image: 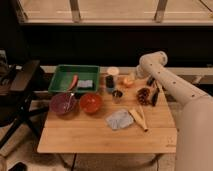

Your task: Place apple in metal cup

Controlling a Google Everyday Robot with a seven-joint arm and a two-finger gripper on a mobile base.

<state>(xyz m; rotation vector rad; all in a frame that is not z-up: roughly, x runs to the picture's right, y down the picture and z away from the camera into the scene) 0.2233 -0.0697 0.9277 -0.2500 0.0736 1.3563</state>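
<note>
While the apple (128, 81) sits loose on the bench (90, 137), near the back edge and just right of the white cup (113, 71), your gripper (151, 84) hangs just beside it on the right, above the brown pinecone (144, 95). You cannot tell from this view whether the gripper is spread or closed, and nothing shows it in contact with the fruit, so judge the apple as not yet picked up. The arm folds in from the right with its elbow high, which probably lets the wrist drop from above without sweeping the crowded row of things.

Your target, the metal cup (117, 95), stands upright in front of the dark container (109, 81) and just left of the apple, near it but apart. That short gap means a brief carry once you have the fruit. The cup looks barely wider than the apple, so you should centre over its mouth before letting go. Mind the pinecone and the dark container as you move. The orange-red bowl (90, 102), the purple bowl (62, 102), the green tray (60, 89) and the grey cloth (119, 119) lie clear of that path.
</note>
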